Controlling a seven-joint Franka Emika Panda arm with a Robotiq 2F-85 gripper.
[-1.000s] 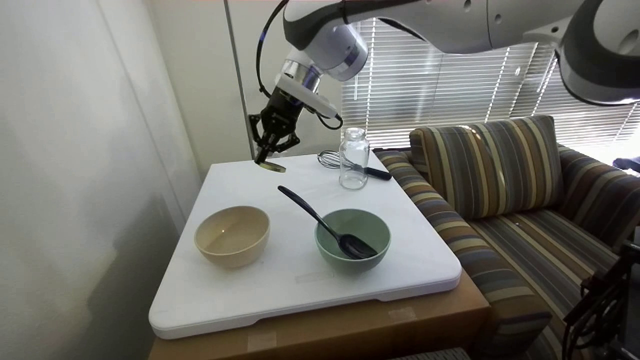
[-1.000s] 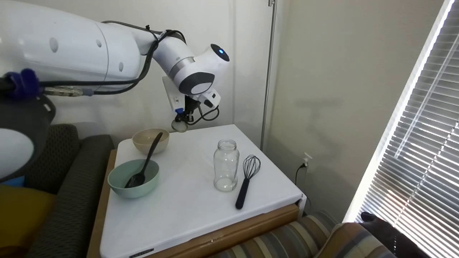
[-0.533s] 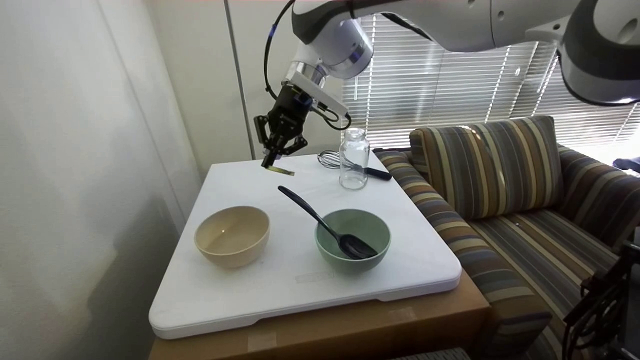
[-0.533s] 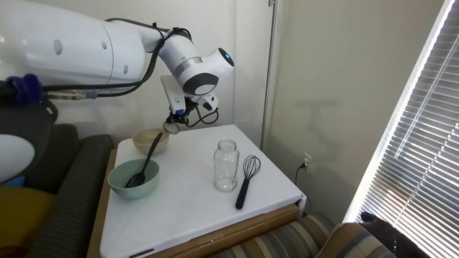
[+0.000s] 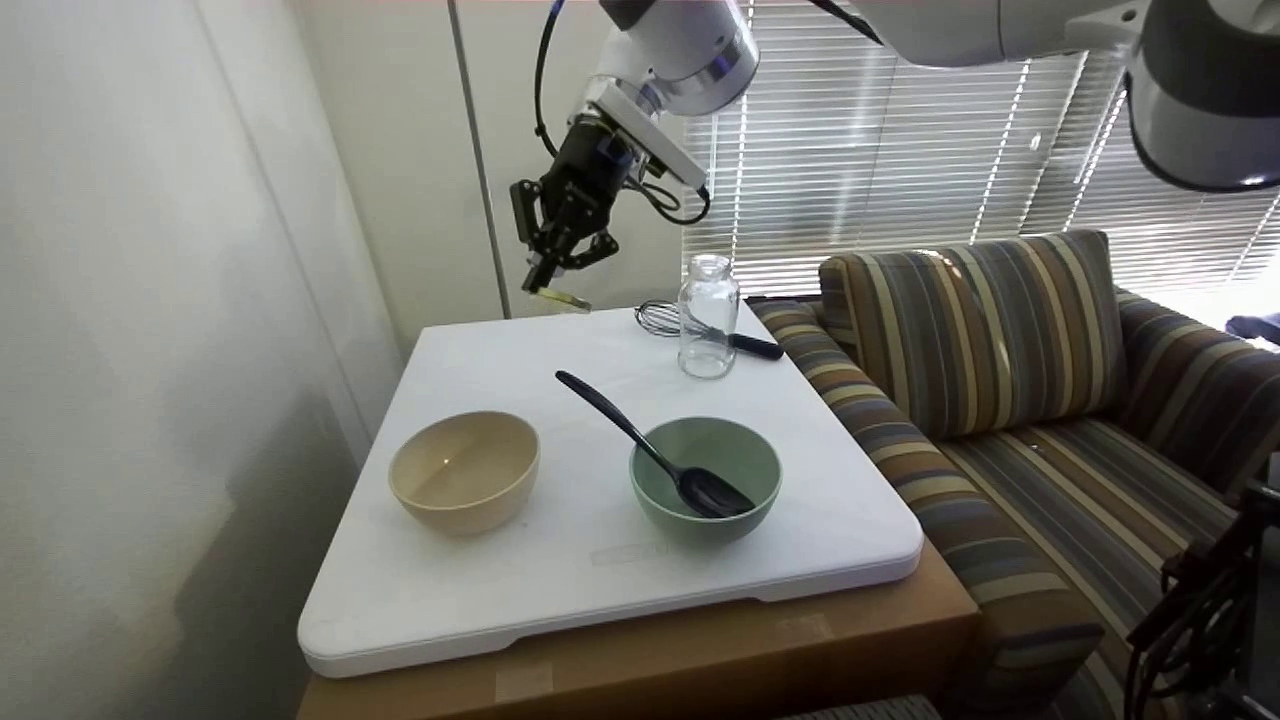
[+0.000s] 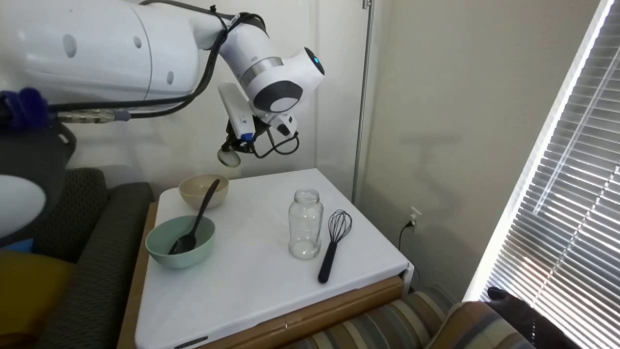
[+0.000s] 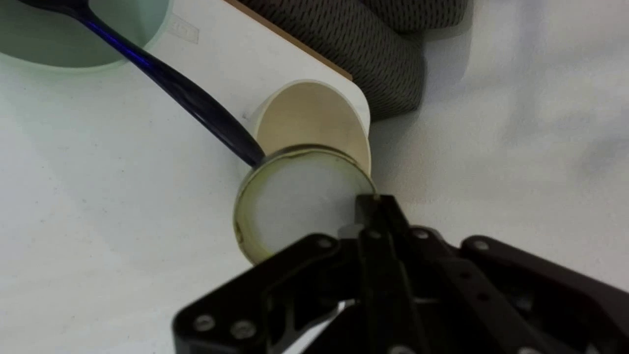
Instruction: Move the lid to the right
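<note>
Daylight through blinds (image 5: 860,175), glowing in both exterior views; patch (image 5: 1235,285) by the right edge of an exterior view blown out. Far-left wall (image 5: 190,260) there greyish, soft shadow (image 5: 280,560) low on it. Desk (image 5: 480,590) pale, softly lit. Small glint (image 5: 445,463) inside beige bowl (image 5: 465,492). Wrist view: pincer (image 7: 377,202) near-black, out of focus up close; blue sheen along the black spoon handle (image 7: 201,106).

Pretty sure we're in a home living room
Striped armchair (image 5: 1040,470) along one edge of the white counter (image 5: 500,595), window blinds (image 6: 557,208) past the corner near the whisk (image 6: 331,252), dark upholstered seat (image 6: 104,247) by the corner nearest the beige bowl (image 5: 465,485).
</note>
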